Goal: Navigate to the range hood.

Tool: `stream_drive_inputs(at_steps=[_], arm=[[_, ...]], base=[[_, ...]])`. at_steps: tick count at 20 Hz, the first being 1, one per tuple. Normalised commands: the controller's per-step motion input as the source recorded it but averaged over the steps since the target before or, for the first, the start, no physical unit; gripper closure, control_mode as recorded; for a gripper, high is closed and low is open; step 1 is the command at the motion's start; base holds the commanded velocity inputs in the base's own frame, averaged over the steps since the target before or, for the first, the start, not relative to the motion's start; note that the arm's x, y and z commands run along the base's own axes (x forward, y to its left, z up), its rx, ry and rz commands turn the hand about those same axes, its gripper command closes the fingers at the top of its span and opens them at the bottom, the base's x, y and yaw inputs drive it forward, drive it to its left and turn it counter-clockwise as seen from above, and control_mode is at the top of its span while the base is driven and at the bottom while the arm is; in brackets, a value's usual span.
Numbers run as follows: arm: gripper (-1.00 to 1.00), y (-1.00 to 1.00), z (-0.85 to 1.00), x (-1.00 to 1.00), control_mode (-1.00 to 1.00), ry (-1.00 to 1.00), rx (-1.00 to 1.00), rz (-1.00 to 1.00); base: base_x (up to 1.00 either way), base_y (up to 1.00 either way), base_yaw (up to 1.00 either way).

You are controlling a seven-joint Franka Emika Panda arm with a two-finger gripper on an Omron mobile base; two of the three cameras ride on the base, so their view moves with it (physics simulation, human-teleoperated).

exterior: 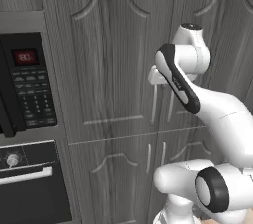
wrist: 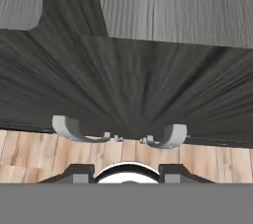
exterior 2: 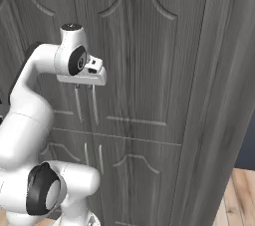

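Black microwave (exterior: pixel 22 85) with red display at far left of the left base view, set above a black oven (exterior: pixel 29 183) with a pale bar handle. Next rightward, dark wood-grain cabinet doors (exterior: pixel 113 60), arched panels, slim vertical handles (exterior: pixel 154 104) at the centre seam. White arm (exterior: pixel 217 114) folded in front of the doors, hand close to that seam. Fingers (wrist: pixel 79 171) released, tips set well apart, pointed down toward a plank floor (wrist: pixel 29 154) and two curved grey pulls (wrist: pixel 74 129). At far right of the right base view, light wooden floor (exterior 2: pixel 239 195). Position of the range hood: cannot tell
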Motion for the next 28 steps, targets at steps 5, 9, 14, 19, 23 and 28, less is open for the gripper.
stream_drive_inputs(at_steps=[5, 9, 14, 19, 23, 28], arm=[[-1.0, -0.04, -0.03, -0.59, -1.0, -0.02, 0.0, 0.0], [-1.0, -0.03, -0.26, -1.0, -1.0, -0.03, 0.0, 0.0], [-1.0, 0.0, -0.3, -0.9, -1.0, -0.01, 0.0, 0.0], [-1.0, 0.0, -0.18, -0.21, 1.0, 0.0, -0.01, 0.01], [-1.0, 0.0, 0.0, 0.0, 1.0, 0.0, 0.0, 0.0], [-1.0, 0.0, 0.0, 0.0, 1.0, 0.0, 0.0, 0.0]], base=[[0.0, 0.0, 0.0], [0.0, 0.0, 0.0], [0.0, 0.0, 0.0], [-0.19, 0.05, 0.14], [-0.31, 0.19, 0.41], [-0.12, 0.38, 0.5]])
